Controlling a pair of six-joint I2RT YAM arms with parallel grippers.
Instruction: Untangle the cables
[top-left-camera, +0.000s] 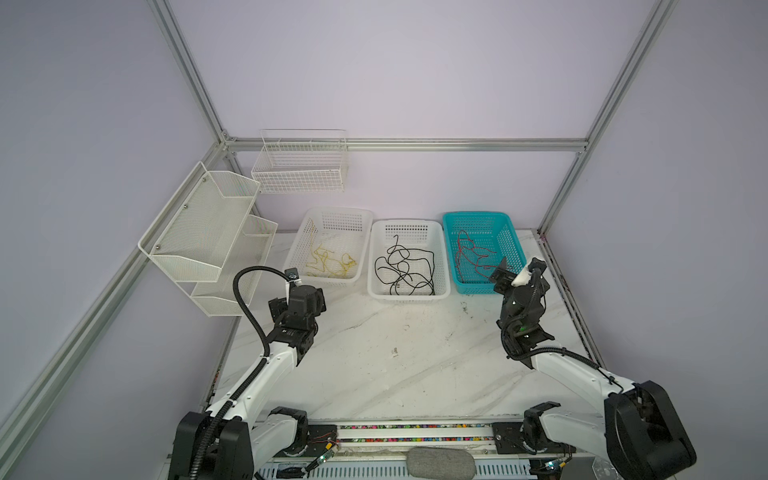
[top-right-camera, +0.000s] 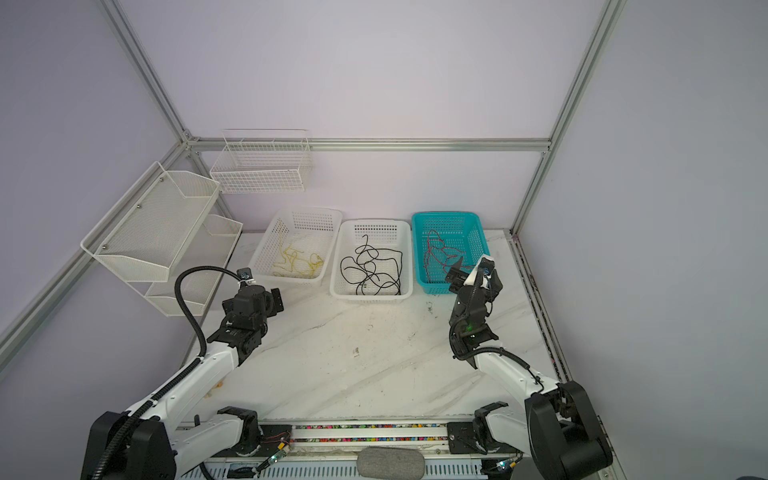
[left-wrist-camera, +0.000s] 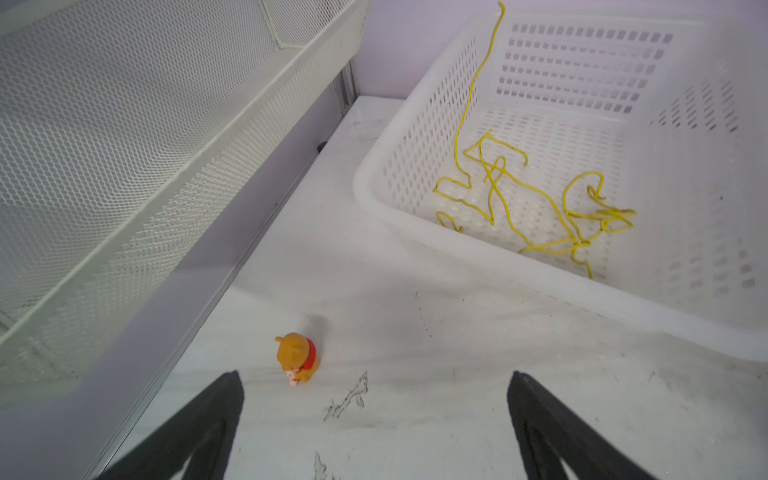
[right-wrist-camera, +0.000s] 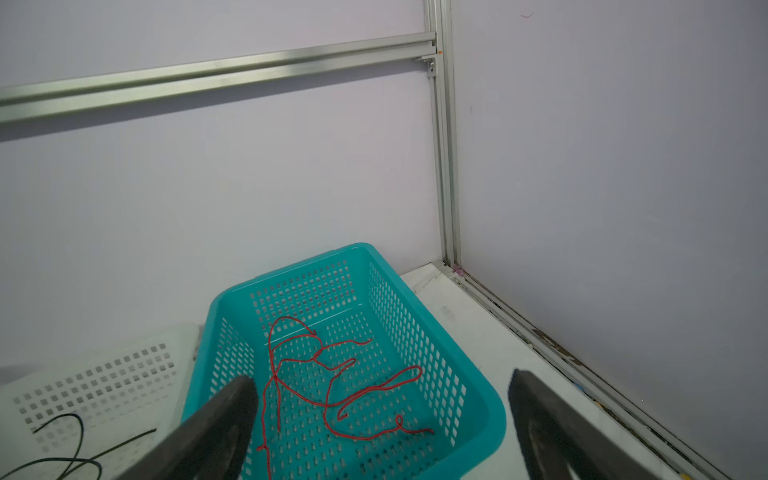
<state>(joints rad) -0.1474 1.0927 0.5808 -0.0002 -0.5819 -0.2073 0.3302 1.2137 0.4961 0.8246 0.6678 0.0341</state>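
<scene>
Closest to the lens, a grey fabric-covered oblong pad (top-left-camera: 440, 463) lies at the near edge of the white marble-patterned worktop (top-left-camera: 395, 357). Far left, a white two-tier mesh metal rack (top-left-camera: 199, 232) hangs on the side wall, and a white wire basket (top-left-camera: 299, 170) hangs on the back wall beside it. Next, the left arm (top-left-camera: 270, 357) reaches toward the gap between the rack and the baskets. Its jaws are spread wide and empty above bare worktop, with a small orange bear figurine in a red top (left-wrist-camera: 297, 359) standing near one finger, not touching it. Three perforated plastic baskets sit side by side along the back of the worktop. The left white basket (top-left-camera: 302, 243) holds the loose yellow cables (top-left-camera: 330, 262), one end climbing its left wall. The middle white basket (top-left-camera: 409, 296) holds the looping black cables (top-left-camera: 405, 270). The teal basket (top-left-camera: 513, 245) on the right holds the red cables (right-wrist-camera: 332, 374), strewn over its floor. The right arm (top-left-camera: 523, 307) hangs over that basket's near right corner, its jaws released wide, gripping nothing and clear of the red cables below.
</scene>
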